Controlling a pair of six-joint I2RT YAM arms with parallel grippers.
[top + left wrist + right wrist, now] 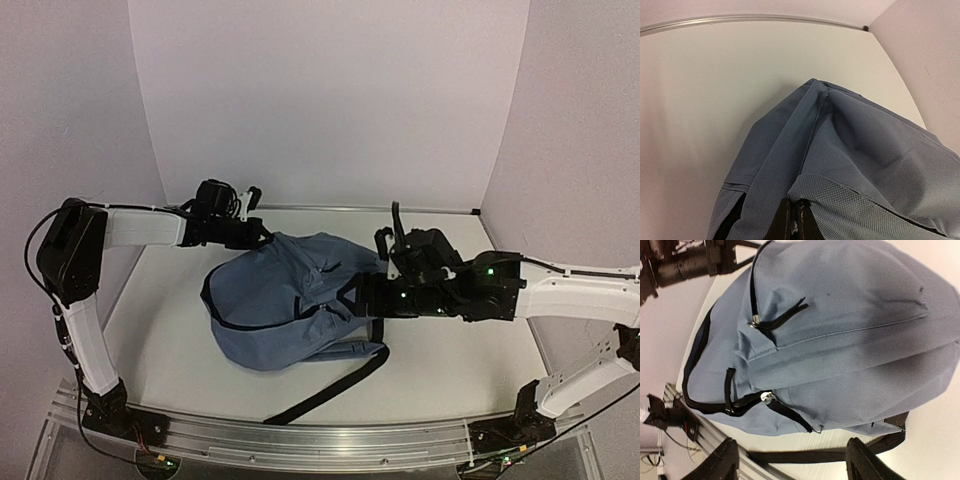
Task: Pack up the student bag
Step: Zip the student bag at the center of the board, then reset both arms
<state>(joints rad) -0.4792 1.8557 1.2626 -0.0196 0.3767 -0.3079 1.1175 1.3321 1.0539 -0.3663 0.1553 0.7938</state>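
The student bag (pixel 290 300) is a slate-blue backpack lying in the middle of the white table, and a black strap (pixel 335 385) trails from it toward the front. My left gripper (pixel 262 236) is at the bag's far top edge. In the left wrist view it (pixel 794 217) is shut, pinching a fold of the bag's fabric (pixel 850 150). My right gripper (pixel 358 298) is at the bag's right side. In the right wrist view it (pixel 792 462) is open and empty, with its fingers (pixel 720 462) spread on either side of the strap (pixel 815 456), just below a silver zipper pull (pixel 769 398).
An aluminium rail (pixel 300 435) runs along the table's front edge. White walls close the back and both sides. The left arm (pixel 685 265) shows at the top left of the right wrist view.
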